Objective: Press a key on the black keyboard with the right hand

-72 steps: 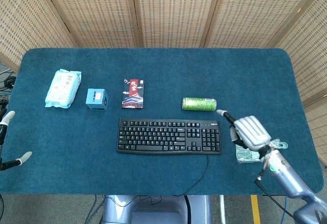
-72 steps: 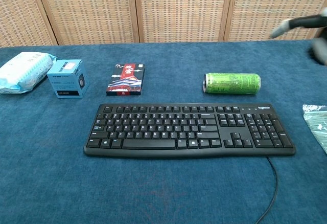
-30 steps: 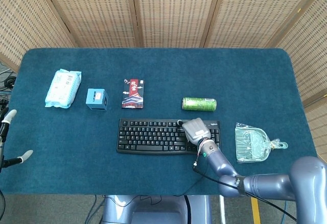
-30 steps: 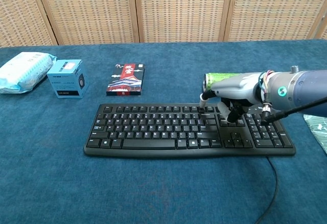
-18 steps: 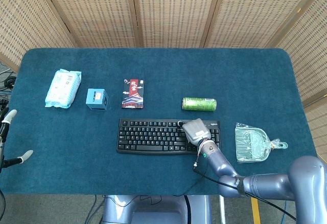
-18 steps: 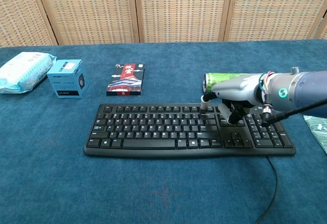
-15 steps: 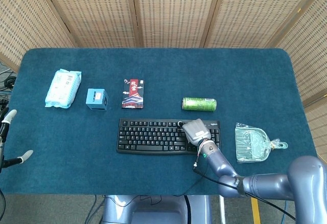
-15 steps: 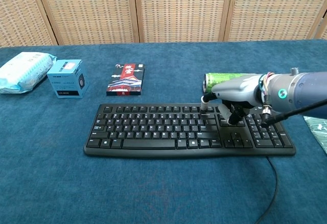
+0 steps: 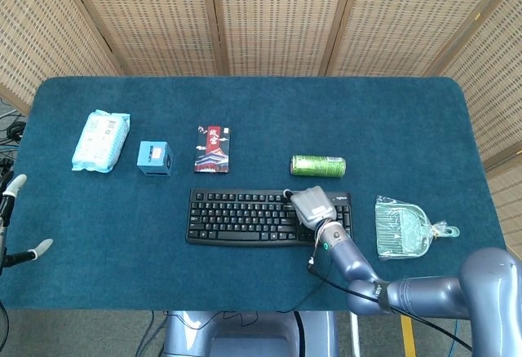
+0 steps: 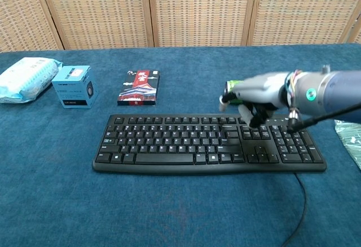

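The right hand (image 10: 256, 97) hovers over the upper right part of the flat black plastic keyboard (image 9: 270, 217), one finger extended forward, the other fingers (image 10: 255, 114) curled downward and holding nothing. In the chest view the extended fingertip sits slightly above the top key row, apart from the keys; contact cannot be confirmed. The keyboard lies flat on the blue-carpeted table (image 9: 245, 112), directly beneath the fingers, its cable trailing toward the near edge. Just beyond the fingers lies a green drink can (image 9: 318, 165) on its side, partly hidden by the hand in the chest view. To the right of the fingers is a green dustpan in clear plastic wrapping (image 9: 404, 227). The left hand (image 9: 12, 218) shows only at the frame edge, well apart from the keyboard, fingers spread and holding nothing.
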